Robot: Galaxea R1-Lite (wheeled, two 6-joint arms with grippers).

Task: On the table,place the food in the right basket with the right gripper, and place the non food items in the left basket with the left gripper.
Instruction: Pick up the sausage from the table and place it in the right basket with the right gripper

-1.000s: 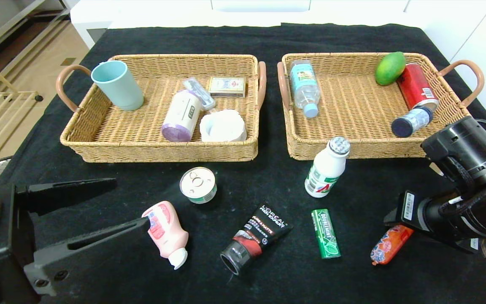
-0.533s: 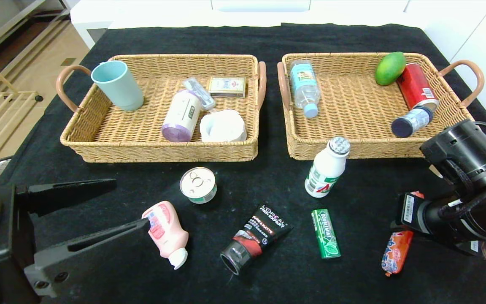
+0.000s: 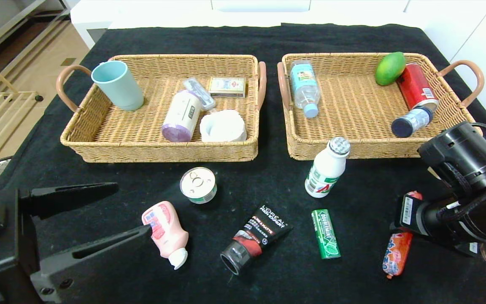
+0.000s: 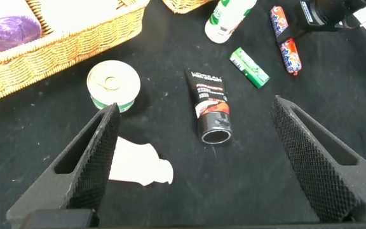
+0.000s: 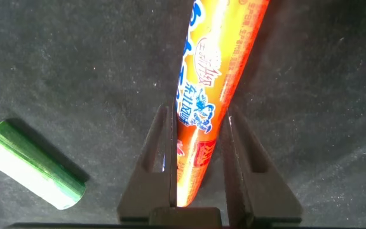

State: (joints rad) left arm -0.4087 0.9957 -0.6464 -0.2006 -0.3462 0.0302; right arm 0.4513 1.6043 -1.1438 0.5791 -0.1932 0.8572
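Note:
My right gripper (image 5: 199, 114) is shut on the orange-red sausage stick (image 5: 218, 57), near its middle, low over the black table (image 3: 276, 287) at the front right; the sausage (image 3: 396, 253) points toward me. My left gripper (image 3: 131, 209) stands open at the front left, one finger beside the pink squeeze bottle (image 3: 165, 232), with the black tube (image 4: 210, 105) farther ahead. The round tin (image 3: 198, 185), white drink bottle (image 3: 326, 171) and green gum pack (image 3: 325, 233) lie between the arms. The left basket (image 3: 158, 153) and right basket (image 3: 378, 151) sit behind.
The left basket holds a teal cup (image 3: 118, 84), a white roll with a purple end (image 3: 180, 116), a white holder (image 3: 222, 126) and a small box (image 3: 227, 85). The right basket holds a water bottle (image 3: 304, 86), a green fruit (image 3: 390, 67), a red can (image 3: 416, 86) and a dark-lidded jar (image 3: 411, 121).
My right gripper shut on the sausage, which swung from slanting to nearly lengthwise and shifted right. The left gripper sank a little and stayed open.

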